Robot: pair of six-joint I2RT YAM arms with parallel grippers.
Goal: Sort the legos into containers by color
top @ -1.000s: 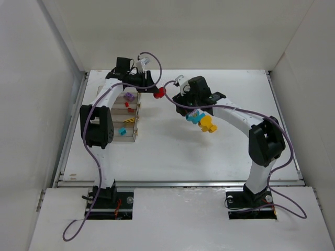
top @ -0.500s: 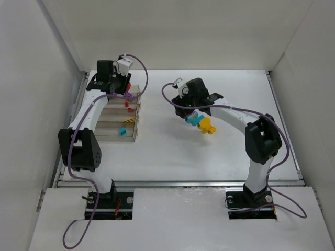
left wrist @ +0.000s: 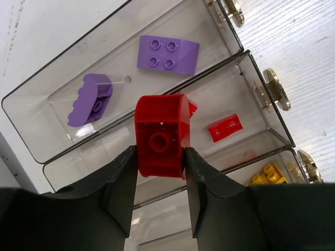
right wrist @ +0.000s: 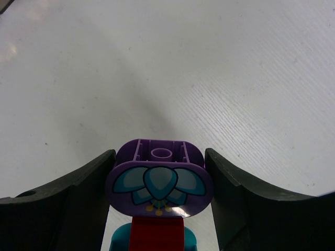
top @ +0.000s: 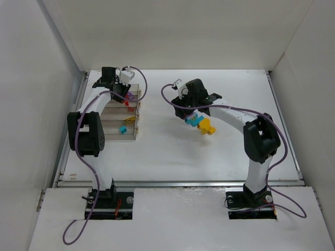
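**Holding bricks in both arms**

Jaws of the left gripper [left wrist: 159,157] clench a red brick [left wrist: 161,133] over the containers [left wrist: 125,68], about where the purple-filled bin meets the red-filled one. Jaws of the right gripper [right wrist: 159,157] grasp a purple brick [right wrist: 158,185] above the bench [right wrist: 209,63].
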